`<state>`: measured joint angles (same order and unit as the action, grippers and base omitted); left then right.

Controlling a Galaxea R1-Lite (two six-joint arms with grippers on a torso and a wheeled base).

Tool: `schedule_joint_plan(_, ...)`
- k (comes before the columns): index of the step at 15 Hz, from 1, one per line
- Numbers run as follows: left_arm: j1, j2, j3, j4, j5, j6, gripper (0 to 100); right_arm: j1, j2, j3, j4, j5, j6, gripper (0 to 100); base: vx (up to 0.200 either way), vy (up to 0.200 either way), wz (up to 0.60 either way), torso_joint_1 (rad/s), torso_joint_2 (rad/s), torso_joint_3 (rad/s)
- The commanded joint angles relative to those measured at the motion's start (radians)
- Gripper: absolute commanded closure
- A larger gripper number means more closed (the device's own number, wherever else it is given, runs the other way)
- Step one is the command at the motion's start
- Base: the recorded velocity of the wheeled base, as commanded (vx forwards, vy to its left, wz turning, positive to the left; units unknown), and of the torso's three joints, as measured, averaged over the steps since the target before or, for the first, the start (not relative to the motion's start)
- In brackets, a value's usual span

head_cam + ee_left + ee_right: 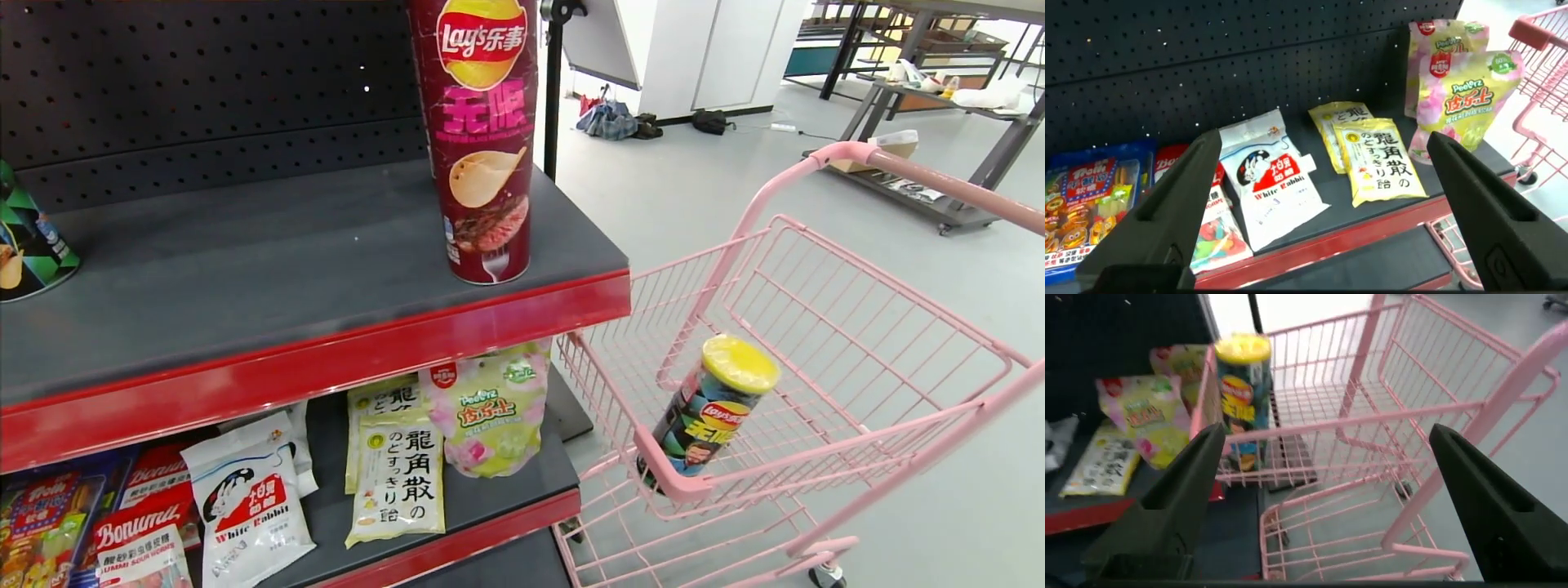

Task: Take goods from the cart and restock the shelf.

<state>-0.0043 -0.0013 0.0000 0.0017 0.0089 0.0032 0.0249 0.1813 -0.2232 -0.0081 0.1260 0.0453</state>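
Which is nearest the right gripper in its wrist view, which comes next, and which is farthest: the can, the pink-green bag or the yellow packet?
1. The can, in the cart's corner by the shelf, is nearest the right gripper.
2. The pink-green bag, on the shelf just behind the can.
3. The yellow packet, lying flat beyond that bag.

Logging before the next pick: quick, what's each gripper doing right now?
Left gripper: open, holding nothing.
Right gripper: open, holding nothing, facing the pink wire cart.

Top shelf: red chip can; cart: green can.
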Motion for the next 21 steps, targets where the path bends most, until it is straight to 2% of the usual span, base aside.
schedule_joint_plan(1, 0.000, 0.001, 0.000, 0.000, 0.000, 0.000, 0, 0.098, 0.684, -0.308, -0.179, 0.129, 0.076, 0, 0.000, 0.000, 0.00, 0.000, 0.00, 0.000)
schedule_joint_plan(2, 0.000, 0.001, 0.000, 0.000, 0.000, 0.000, 0, 0.124, 0.810, -0.251, -0.365, 0.132, 0.080, 0, 0.000, 0.000, 0.00, 0.000, 0.00, 0.000)
schedule_joint_plan(3, 0.000, 0.001, 0.000, 0.000, 0.000, 0.000, 0, 0.147, 0.977, -0.145, -0.630, 0.155, 0.079, 0, 0.000, 0.000, 0.00, 0.000, 0.00, 0.000)
schedule_joint_plan(4, 0.000, 0.001, 0.000, 0.000, 0.000, 0.000, 0, 0.152, 1.051, -0.102, -0.717, 0.189, 0.077, 0, 0.000, 0.000, 0.00, 0.000, 0.00, 0.000)
schedule_joint_plan(7, 0.000, 0.001, 0.000, 0.000, 0.000, 0.000, 0, 0.148, 1.184, -0.082, -0.740, 0.227, 0.085, 0, 0.000, 0.000, 0.00, 0.000, 0.00, 0.000)
schedule_joint_plan(14, 0.000, 0.001, 0.000, -0.002, 0.000, 0.004, 0, 0.179, 1.296, -0.111, -0.748, 0.235, 0.128, 0, 0.000, 0.000, 0.00, 0.000, 0.00, 0.000)
schedule_joint_plan(21, 0.000, 0.001, 0.000, -0.002, 0.000, 0.004, 0, 0.224, 1.489, -0.117, -0.918, 0.230, 0.126, 0, 0.000, 0.000, 0.00, 0.000, 0.00, 0.000)
